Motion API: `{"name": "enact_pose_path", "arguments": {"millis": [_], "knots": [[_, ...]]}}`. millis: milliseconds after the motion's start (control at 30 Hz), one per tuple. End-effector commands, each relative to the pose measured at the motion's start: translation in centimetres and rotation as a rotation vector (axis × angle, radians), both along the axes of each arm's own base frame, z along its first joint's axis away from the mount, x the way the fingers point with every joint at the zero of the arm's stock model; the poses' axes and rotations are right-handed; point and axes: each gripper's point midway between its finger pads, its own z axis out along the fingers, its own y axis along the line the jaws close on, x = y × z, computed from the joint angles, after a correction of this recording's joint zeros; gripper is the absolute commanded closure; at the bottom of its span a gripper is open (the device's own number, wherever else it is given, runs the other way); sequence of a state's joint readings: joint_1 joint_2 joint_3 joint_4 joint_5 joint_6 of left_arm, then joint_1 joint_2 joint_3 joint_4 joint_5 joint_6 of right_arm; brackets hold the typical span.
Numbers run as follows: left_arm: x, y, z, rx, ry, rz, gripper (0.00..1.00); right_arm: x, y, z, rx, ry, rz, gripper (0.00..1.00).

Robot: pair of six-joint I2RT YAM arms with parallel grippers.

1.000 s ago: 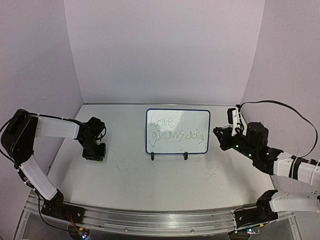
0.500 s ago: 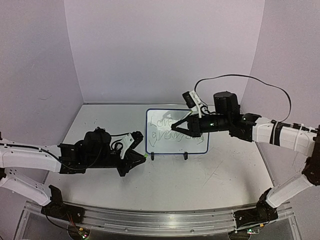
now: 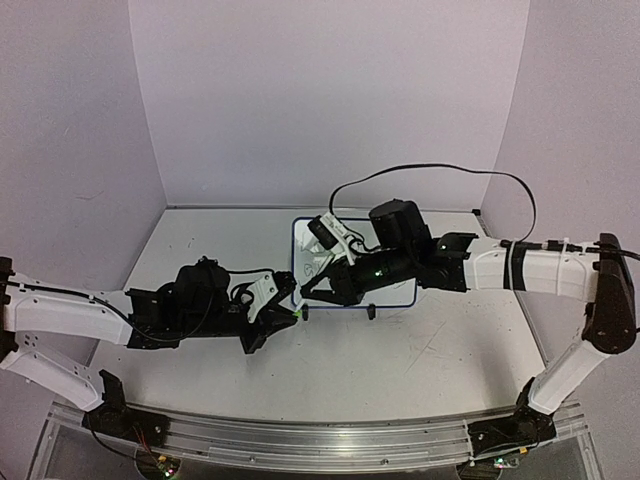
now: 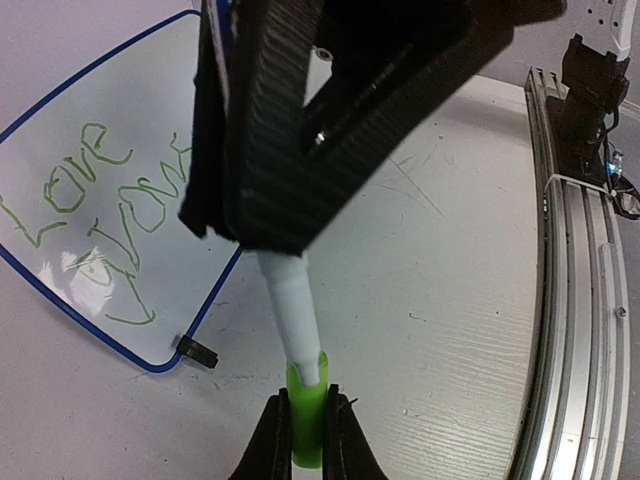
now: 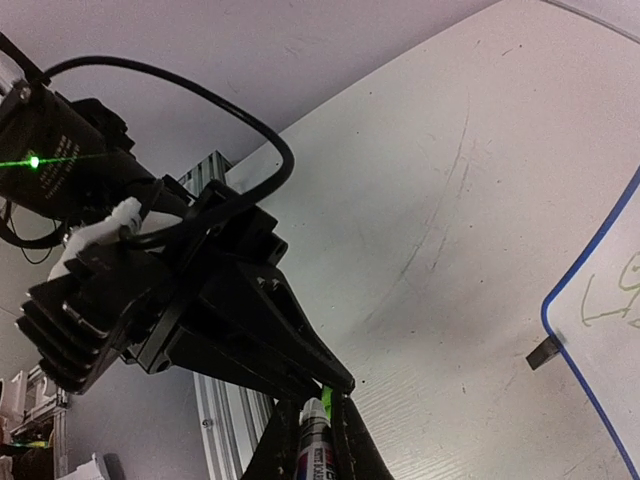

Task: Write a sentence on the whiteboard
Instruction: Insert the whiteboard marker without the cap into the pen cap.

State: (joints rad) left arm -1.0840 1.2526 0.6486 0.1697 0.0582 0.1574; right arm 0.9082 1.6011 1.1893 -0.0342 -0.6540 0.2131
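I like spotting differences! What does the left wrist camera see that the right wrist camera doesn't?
Only the left wrist camera: the word "Love", readable in the green sentence, and the marker with its plain white barrel. Only the right wrist camera: the marker's printed label, a looping black cable and a green light. Both: the marker and its green cap held between the left gripper and right gripper, a whiteboard corner with a black foot, and the table.
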Motion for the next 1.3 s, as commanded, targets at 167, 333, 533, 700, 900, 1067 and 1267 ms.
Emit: {"name": "enact_pose_path", "arguments": {"millis": [167,333,533,700,900,1067,1267], "knots": [[0.1,0.0,1.7,-0.061,-0.029,0.011,1.00,0.6,0.7,1.4,0.008,-0.076,-0.042,1.00],[0.1,0.2,1.4,-0.057,-0.025,0.016,1.00,0.5,0.2,1.9,0.022,-0.084,-0.060,1.00],[0.1,0.3,1.1,-0.053,-0.017,0.022,1.00,0.3,-0.2,2.1,0.025,-0.087,-0.062,1.00],[0.1,0.2,1.3,-0.057,-0.020,0.024,1.00,0.3,-0.1,1.1,0.010,-0.070,-0.057,1.00],[0.2,0.3,1.5,-0.063,-0.020,0.029,1.00,0.4,0.3,0.6,0.016,-0.064,-0.051,1.00],[0.3,0.3,1.4,-0.060,-0.019,0.034,1.00,0.3,0.7,0.1,0.014,-0.050,-0.039,1.00],[0.2,0.3,1.2,-0.060,-0.010,0.031,1.00,0.3,0.6,-0.9,0.002,-0.039,-0.042,1.00]]}}
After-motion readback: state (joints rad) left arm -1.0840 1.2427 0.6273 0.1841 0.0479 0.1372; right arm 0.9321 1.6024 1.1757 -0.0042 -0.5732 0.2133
